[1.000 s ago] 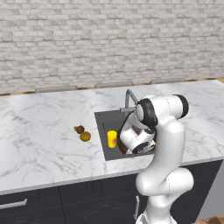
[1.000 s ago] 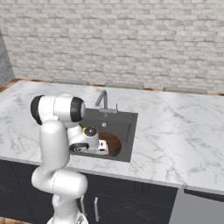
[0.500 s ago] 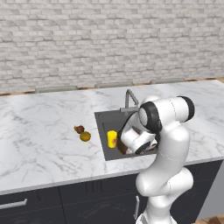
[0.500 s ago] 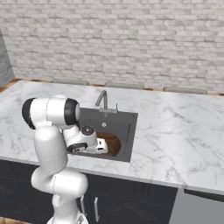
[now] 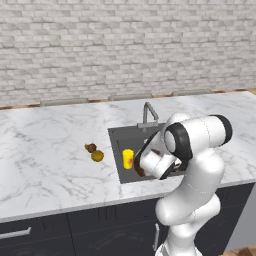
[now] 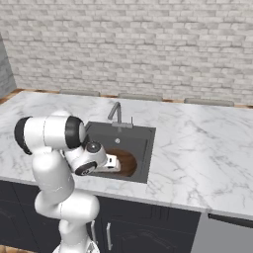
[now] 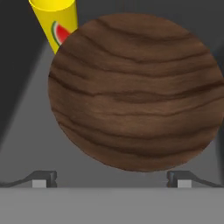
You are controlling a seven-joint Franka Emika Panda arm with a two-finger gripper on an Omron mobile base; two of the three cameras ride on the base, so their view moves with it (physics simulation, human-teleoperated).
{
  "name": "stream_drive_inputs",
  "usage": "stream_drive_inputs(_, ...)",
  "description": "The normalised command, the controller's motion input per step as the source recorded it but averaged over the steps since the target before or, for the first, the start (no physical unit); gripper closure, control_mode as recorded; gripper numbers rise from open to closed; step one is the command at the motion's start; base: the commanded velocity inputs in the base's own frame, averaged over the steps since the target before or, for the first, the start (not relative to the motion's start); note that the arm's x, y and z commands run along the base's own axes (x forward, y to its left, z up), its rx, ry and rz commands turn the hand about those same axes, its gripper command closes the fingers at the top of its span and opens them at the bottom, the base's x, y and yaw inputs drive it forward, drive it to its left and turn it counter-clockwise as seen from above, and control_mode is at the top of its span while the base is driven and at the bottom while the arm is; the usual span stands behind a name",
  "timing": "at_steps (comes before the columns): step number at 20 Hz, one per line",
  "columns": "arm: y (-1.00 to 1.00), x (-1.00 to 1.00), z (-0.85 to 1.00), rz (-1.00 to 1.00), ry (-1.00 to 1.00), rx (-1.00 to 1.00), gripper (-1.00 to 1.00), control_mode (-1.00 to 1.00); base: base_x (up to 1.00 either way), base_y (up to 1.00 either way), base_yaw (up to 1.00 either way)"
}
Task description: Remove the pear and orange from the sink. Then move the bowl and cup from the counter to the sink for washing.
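The dark brown bowl (image 7: 135, 92) lies on the floor of the sink (image 5: 131, 137), close under my gripper (image 7: 111, 178), whose jaws stand open with nothing between them. The yellow cup (image 7: 54, 22) with its red mark stands upright just beyond the bowl, at the basin's left side (image 5: 128, 159). My gripper (image 6: 114, 163) hovers over the front part of the sink, at the bowl's (image 6: 126, 162) near rim. The pear (image 5: 90, 147) and the orange (image 5: 97, 156) rest side by side on the counter left of the sink.
The grey faucet (image 5: 148, 112) rises at the sink's back edge. White marble counter (image 5: 45, 155) spreads to both sides, with a brick wall behind. My own arm hides the sink's right half in the left base view.
My arm's upper joints have swung slightly and the hand has shifted a little over the sink. Its jaws stay open. Bowl, cup, pear and orange have not moved.
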Motion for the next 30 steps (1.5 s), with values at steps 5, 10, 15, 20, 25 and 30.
stream_drive_inputs(5,0.00,0.04,0.48,-0.02,0.02,0.00,-1.00,-1.00,0.00,0.00,0.00)
stream_drive_inputs(10,0.00,0.12,0.50,0.00,0.00,0.00,-1.00,-1.00,0.00,0.00,0.00)
stream_drive_inputs(15,0.00,0.15,0.50,0.00,0.00,0.00,-1.00,-1.00,0.00,0.00,0.00)
stream_drive_inputs(20,-0.01,0.10,0.48,0.00,0.02,0.00,-1.00,-1.00,0.00,0.00,0.00)
stream_drive_inputs(25,-0.01,-0.01,0.43,0.00,0.08,0.00,-1.00,-1.00,0.00,0.00,0.00)
stream_drive_inputs(30,-0.01,-0.06,0.43,0.00,0.08,0.00,-1.00,-1.00,0.00,0.00,0.00)
